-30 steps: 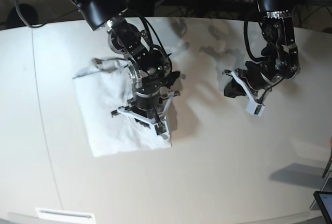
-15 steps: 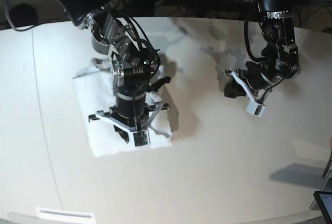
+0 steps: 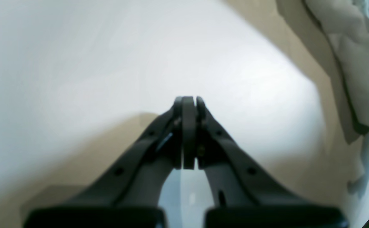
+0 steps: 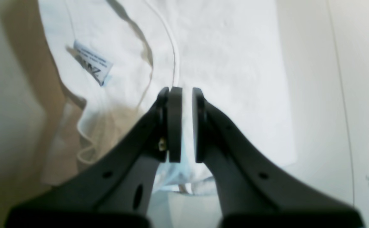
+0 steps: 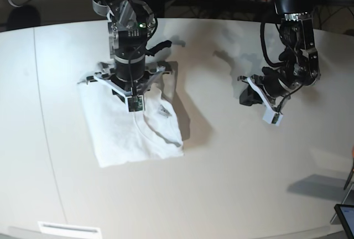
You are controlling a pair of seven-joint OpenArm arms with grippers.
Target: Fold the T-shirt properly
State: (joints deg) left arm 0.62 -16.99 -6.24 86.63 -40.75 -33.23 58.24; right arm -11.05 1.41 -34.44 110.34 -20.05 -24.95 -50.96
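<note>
Below right hand (image 4: 184, 123): folded T-shirt (image 5: 119, 131), untouched.

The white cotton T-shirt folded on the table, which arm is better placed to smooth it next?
Probably the right: its hand hangs directly above the white cotton T-shirt. The left hand is shut over bare white tabletop, well away from the cloth.

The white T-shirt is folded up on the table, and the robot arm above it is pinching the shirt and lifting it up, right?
Not quite. The T-shirt is folded on the table, but the right gripper above it isn't pinching it. The right wrist view shows a narrow gap between its jaws with no cloth in it, and the shirt lies flat below. The base view shows the same.
</note>
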